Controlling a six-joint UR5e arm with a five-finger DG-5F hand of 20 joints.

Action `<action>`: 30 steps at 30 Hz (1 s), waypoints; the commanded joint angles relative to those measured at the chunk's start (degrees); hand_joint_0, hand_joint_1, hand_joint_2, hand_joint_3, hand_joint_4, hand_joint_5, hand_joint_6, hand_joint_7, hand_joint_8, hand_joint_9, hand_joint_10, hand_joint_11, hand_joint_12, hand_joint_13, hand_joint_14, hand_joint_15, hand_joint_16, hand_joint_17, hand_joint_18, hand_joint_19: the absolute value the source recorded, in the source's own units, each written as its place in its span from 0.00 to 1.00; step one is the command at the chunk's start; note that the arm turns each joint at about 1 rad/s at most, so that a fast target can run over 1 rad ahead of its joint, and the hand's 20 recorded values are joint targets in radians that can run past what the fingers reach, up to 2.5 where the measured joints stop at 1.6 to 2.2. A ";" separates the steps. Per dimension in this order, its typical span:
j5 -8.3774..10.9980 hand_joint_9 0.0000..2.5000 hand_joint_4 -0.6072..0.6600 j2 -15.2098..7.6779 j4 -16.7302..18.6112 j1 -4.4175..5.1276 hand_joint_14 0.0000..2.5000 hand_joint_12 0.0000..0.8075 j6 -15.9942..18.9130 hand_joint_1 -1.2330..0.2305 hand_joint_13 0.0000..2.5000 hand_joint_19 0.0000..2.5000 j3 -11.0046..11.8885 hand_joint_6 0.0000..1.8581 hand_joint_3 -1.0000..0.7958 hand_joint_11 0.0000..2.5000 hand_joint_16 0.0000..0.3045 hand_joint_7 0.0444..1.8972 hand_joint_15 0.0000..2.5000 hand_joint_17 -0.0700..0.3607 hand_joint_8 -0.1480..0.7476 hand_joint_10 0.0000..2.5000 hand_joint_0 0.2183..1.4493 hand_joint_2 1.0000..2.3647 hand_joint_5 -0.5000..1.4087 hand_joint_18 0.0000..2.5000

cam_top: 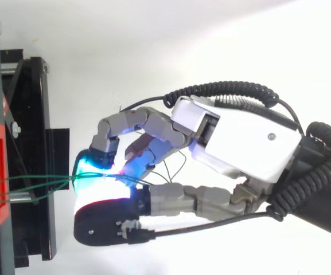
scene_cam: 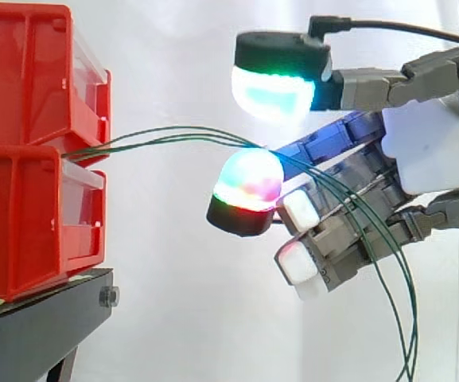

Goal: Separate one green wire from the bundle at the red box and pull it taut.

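Green wires left stacked red bins at 9 o'clock and draped over one fingertip. Hand unclenched, thumb clear at 12. Seemingly none separated; wires slack, pull pending.

Bright, diffuse light (shadows faint); the white curtain glares; pads of the robot hand glow.

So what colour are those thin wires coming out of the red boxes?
Green; the wires show best in the side view.
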 commanded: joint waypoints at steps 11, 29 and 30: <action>-0.25 0.44 0.64 -0.05 -0.28 -1.64 0.01 0.51 1.54 0.60 0.39 0.21 -2.07 0.30 0.28 0.25 0.20 0.66 0.20 0.48 0.51 0.01 0.22 0.00 0.21 0.28; -0.43 0.44 0.62 -0.05 1.04 -1.99 0.01 0.48 4.44 0.46 0.39 0.22 -3.47 0.32 0.33 0.25 0.18 0.64 0.20 0.46 0.50 0.01 0.27 0.00 0.20 0.27; -0.43 0.44 0.62 -0.05 1.04 -1.99 0.01 0.48 4.44 0.46 0.39 0.22 -3.47 0.32 0.32 0.25 0.18 0.65 0.20 0.46 0.49 0.01 0.27 0.01 0.20 0.27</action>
